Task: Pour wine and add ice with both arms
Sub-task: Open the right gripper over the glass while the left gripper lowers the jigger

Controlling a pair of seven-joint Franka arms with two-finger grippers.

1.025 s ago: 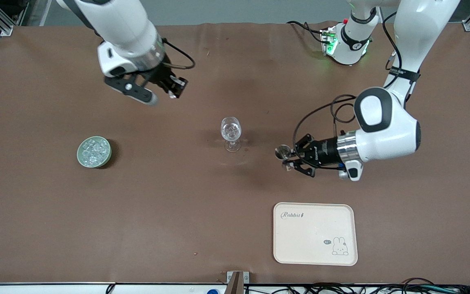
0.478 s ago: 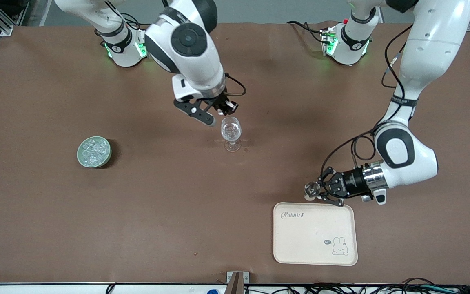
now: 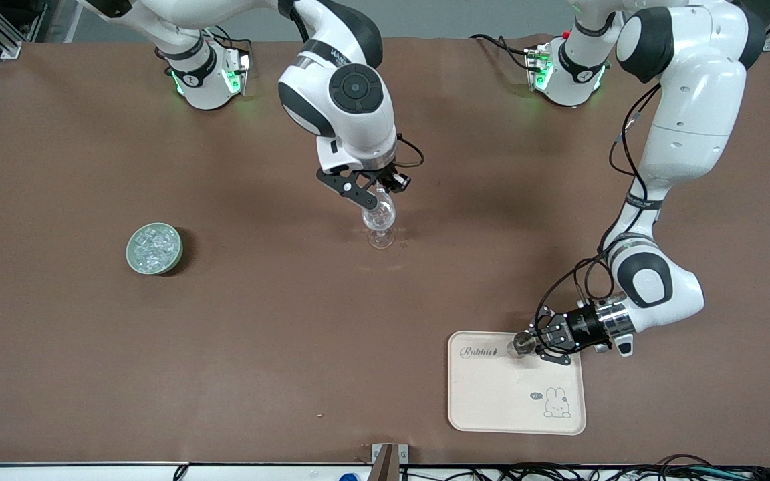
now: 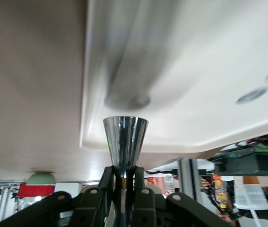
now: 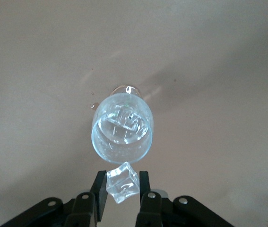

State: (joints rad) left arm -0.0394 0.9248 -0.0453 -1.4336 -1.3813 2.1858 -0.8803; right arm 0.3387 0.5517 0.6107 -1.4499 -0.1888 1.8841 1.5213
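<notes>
Glass (image 3: 378, 219), one, stands mid-table with ice inside. Right gripper (image 5: 121, 190) hangs just over its rim, pinching one ice cube (image 5: 122, 182). One bowl (image 3: 154, 248) of ice sits at nine o'clock from the glass. Left gripper (image 3: 533, 342) clamps one metal cup (image 3: 523, 343) over the tray (image 3: 492, 401).

left gripper (image 4: 123, 182) clamps metal cup (image 4: 125, 144) | over cream tray (image 4: 181, 71)

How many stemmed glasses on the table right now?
1: the clear stemmed wine glass stands mid-table, under the right gripper, which holds a clear ice cube. The left gripper holds a metal cup, not glass.
</notes>
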